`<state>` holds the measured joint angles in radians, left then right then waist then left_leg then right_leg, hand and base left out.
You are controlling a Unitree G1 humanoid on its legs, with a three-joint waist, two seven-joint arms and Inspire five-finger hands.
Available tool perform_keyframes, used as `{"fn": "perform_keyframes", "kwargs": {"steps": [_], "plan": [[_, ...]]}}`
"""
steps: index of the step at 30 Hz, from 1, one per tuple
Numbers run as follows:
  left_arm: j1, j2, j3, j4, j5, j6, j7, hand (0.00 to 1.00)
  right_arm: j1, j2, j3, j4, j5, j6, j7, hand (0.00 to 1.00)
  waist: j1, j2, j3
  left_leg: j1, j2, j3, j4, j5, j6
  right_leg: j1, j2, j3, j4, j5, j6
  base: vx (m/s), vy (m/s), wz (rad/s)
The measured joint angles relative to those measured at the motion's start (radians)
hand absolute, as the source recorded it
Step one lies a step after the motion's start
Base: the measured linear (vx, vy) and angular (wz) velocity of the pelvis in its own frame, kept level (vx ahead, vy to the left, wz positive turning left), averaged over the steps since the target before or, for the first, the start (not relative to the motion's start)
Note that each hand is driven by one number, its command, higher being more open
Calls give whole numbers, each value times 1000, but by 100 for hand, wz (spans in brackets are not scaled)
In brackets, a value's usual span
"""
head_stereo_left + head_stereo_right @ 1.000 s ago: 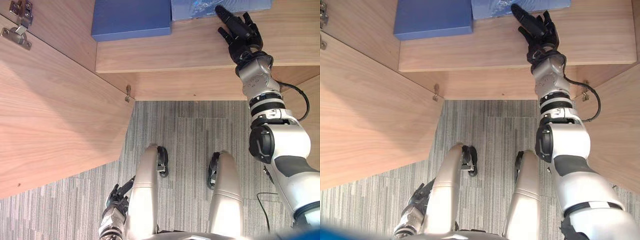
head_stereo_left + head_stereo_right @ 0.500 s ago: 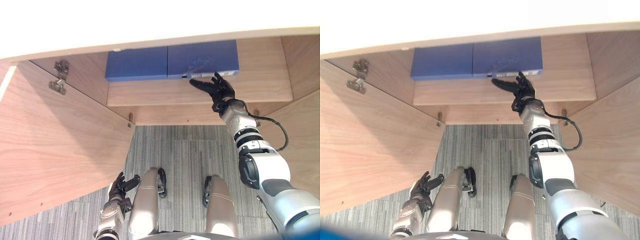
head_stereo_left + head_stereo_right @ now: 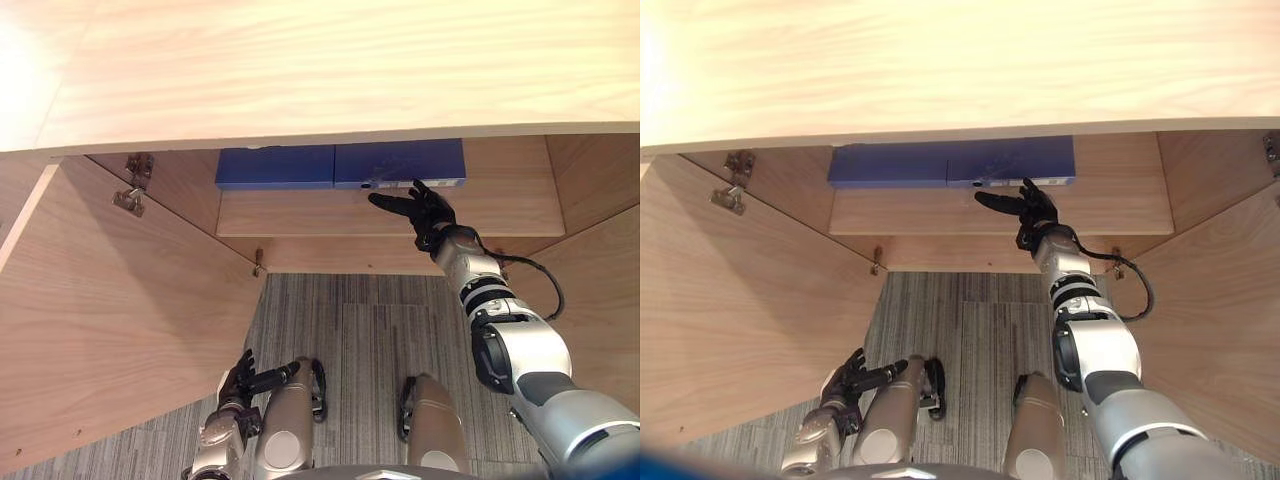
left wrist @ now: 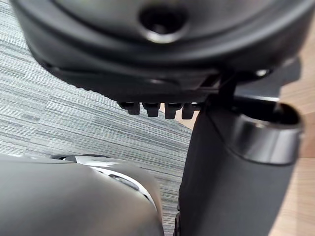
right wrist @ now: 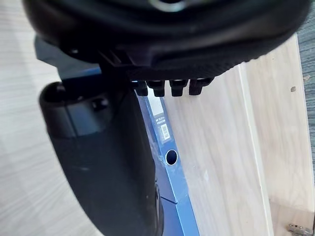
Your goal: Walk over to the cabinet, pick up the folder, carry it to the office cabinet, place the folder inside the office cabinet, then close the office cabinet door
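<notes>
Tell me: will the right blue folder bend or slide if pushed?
Probably stiff: the right blue folder shows a thick, straight spine. Lying flat on the smooth wooden shelf, it should slide rather than tip.

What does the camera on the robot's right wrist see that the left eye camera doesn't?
Right wrist view: the folder's spine from close by, with its round hole and the barcode on a white sticker.
Left eye view: a second blue folder beside it, the open cabinet door, and the left hand hanging low, fingers relaxed.
Both: the open right hand stretched toward the folder on the wooden shelf.
</notes>
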<state>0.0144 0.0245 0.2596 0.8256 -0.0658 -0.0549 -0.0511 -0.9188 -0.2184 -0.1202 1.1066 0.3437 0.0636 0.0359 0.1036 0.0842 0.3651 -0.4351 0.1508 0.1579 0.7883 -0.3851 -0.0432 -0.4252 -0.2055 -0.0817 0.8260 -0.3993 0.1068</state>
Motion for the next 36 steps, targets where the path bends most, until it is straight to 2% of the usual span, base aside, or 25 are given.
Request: {"fn": "perform_keyframes", "kwargs": {"steps": [5, 7, 12, 15, 17, 20, 22, 24, 25, 26, 27, 28, 30, 32, 34, 35, 36], "plan": [[27, -3, -8, 1, 12, 1, 1, 100, 105, 64, -18, -14, -44, -3, -2, 100, 3, -7, -41, 71, 20, 14, -94, 31, -8, 82, 29, -26, -122, 53, -7, 29, -17, -7], [50, 2, -29, -19, 73, 0, 13, 100, 241, 129, -18, -74, -90, -12, -5, 100, 3, -27, -71, 133, 21, 25, -173, 63, -17, 153, 38, -47, -217, 79, -11, 62, -54, -2], [90, -12, -73, -15, 122, -2, 13, 100, 554, 236, -13, -133, -215, -29, -15, 100, -6, -48, -164, 254, 16, 26, -345, 128, -32, 293, 68, -83, -416, 152, -14, 80, -61, 6], [100, -21, -77, 6, 155, -10, 18, 100, 681, 234, -14, -145, -264, -32, -18, 100, -22, -54, -198, 317, 7, 28, -453, 173, -40, 352, 83, -85, -517, 200, -17, 47, -43, 0], [99, -20, -63, 45, 169, -12, 36, 100, 765, 226, -17, -194, -266, -49, -30, 100, -51, -55, -216, 352, 8, 33, -520, 203, -45, 384, 98, -82, -586, 238, -21, 22, -30, -9], [92, -16, -38, 87, 174, -13, 80, 100, 865, 212, -28, -247, -263, -100, -60, 100, -76, -63, -229, 395, 27, 50, -547, 215, -48, 436, 128, -63, -664, 277, -33, -8, -27, -23], [80, -13, -40, 108, 169, -15, 98, 100, 890, 212, -57, -248, -263, -120, -70, 100, -81, -64, -230, 400, 35, 34, -529, 215, -48, 443, 142, -43, -672, 292, -40, -50, -28, -28], [78, -24, -50, 112, 135, -23, 115, 100, 912, 205, -63, -223, -262, -145, -79, 100, -82, -58, -230, 384, 33, -126, -461, 210, -53, 413, 179, 47, -652, 322, -55, -78, -57, -99], [81, -25, -62, 115, 133, -32, 119, 100, 910, 198, -60, -192, -261, -165, -79, 100, -80, -45, -232, 380, 33, -220, -431, 191, -70, 391, 199, 109, -642, 340, -52, -42, -42, -115], [81, -24, -68, 116, 133, -35, 120, 100, 910, 197, -60, -185, -261, -168, -79, 100, -80, -42, -233, 380, 33, -241, -427, 182, -74, 388, 201, 122, -642, 342, -52, -93, 67, -130], [78, -27, -94, 123, 134, -50, 119, 100, 911, 188, -60, -148, -258, -173, -78, 100, -80, -28, -238, 383, 36, -301, -416, 147, -97, 372, 216, 162, -647, 344, -50, -124, 134, -117], [72, -33, -120, 125, 133, -58, 116, 100, 914, 182, -72, -115, -242, -171, -80, 100, -85, -18, -244, 384, 41, -319, -413, 115, -105, 357, 229, 193, -662, 345, -48, -153, 172, -115], [34, -32, -164, 139, 132, -72, 107, 100, 941, 187, -118, -95, -209, -161, -85, 100, -107, -14, -243, 386, 48, -308, -423, 86, -100, 345, 241, 219, -694, 369, -31, -178, 171, -65], [14, -32, -198, 137, 135, -96, 107, 100, 957, 191, -147, -90, -183, -156, -90, 100, -110, -26, -242, 389, 49, -269, -437, 68, -94, 308, 243, 276, -701, 412, -21, -228, 179, -89], [9, -29, -214, 137, 130, -109, 111, 100, 970, 208, -154, -101, -165, -158, -103, 100, -108, -63, -231, 399, 25, -171, -419, 64, -80, 268, 241, 375, -698, 458, 3, -291, 174, -128], [10, -29, -215, 137, 123, -114, 112, 100, 977, 211, -154, -113, -157, -159, -104, 100, -108, -70, -226, 401, 20, -142, -411, 62, -73, 256, 239, 384, -697, 476, 9, -330, 137, -154], [7, -30, -212, 137, 99, -123, 112, 100, 980, 216, -151, -127, -143, -164, -106, 100, -99, -81, -218, 402, 16, -67, -402, 63, -51, 218, 244, 363, -704, 543, 10, -372, 83, -183]]}}
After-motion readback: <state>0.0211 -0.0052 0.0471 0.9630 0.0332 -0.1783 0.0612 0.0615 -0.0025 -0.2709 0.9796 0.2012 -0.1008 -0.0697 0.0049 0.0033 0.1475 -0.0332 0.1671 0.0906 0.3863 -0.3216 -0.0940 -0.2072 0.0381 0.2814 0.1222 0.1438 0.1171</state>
